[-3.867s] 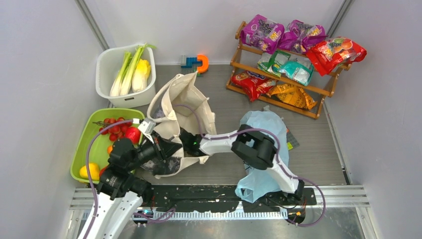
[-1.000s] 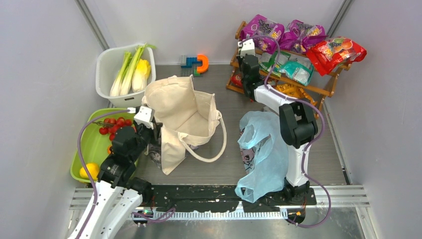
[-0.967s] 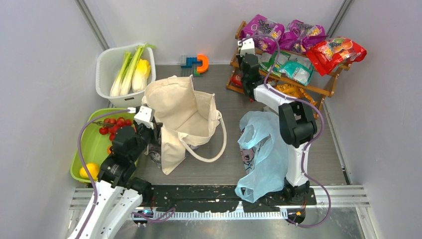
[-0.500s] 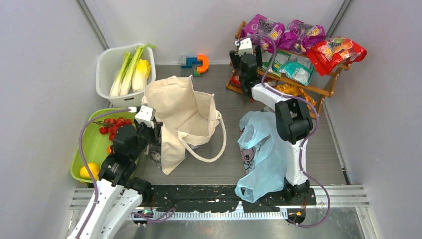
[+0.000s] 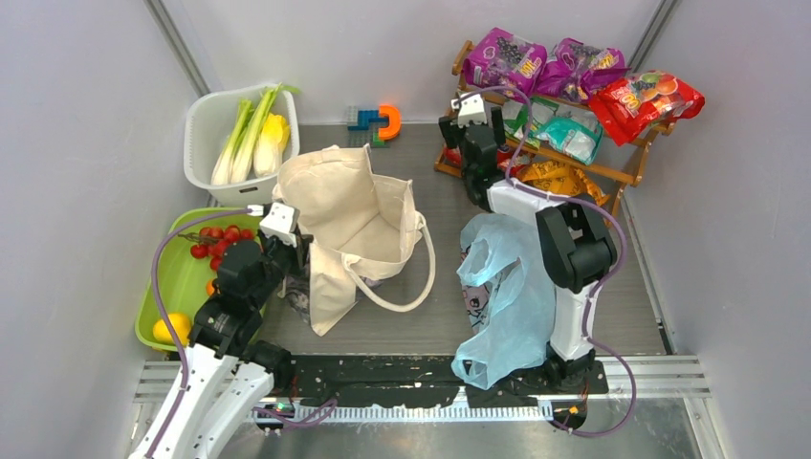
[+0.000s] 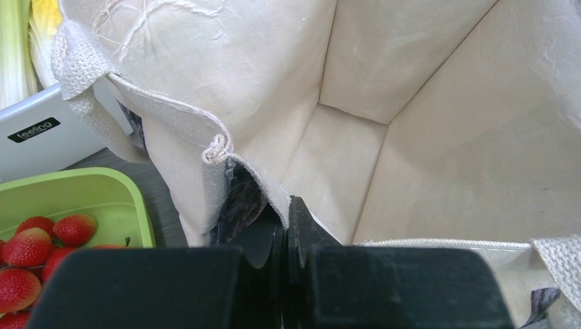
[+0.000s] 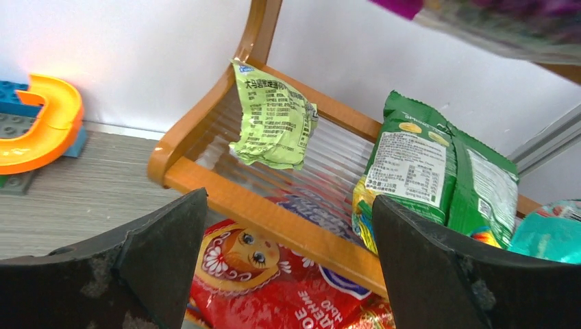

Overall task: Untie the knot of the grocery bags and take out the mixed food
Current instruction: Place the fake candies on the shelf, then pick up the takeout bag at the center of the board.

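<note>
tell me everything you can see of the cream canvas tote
Cream canvas tote: soft, creased cloth with woven strap handles and a dark grey print outside. It sits slumped on the grey table, mouth gaping up, between the green tray and the light-blue bag. No food shows inside. The left gripper has its jaws shut on the near-left rim.

Lab booth — plain grey walls (image 5: 76, 143) enclose the table (image 5: 612, 296).

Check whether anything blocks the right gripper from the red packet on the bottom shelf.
Partly: the wooden shelf rail crosses over the far part of the red packet, ahead of the open right gripper; the near part lies exposed.
</note>
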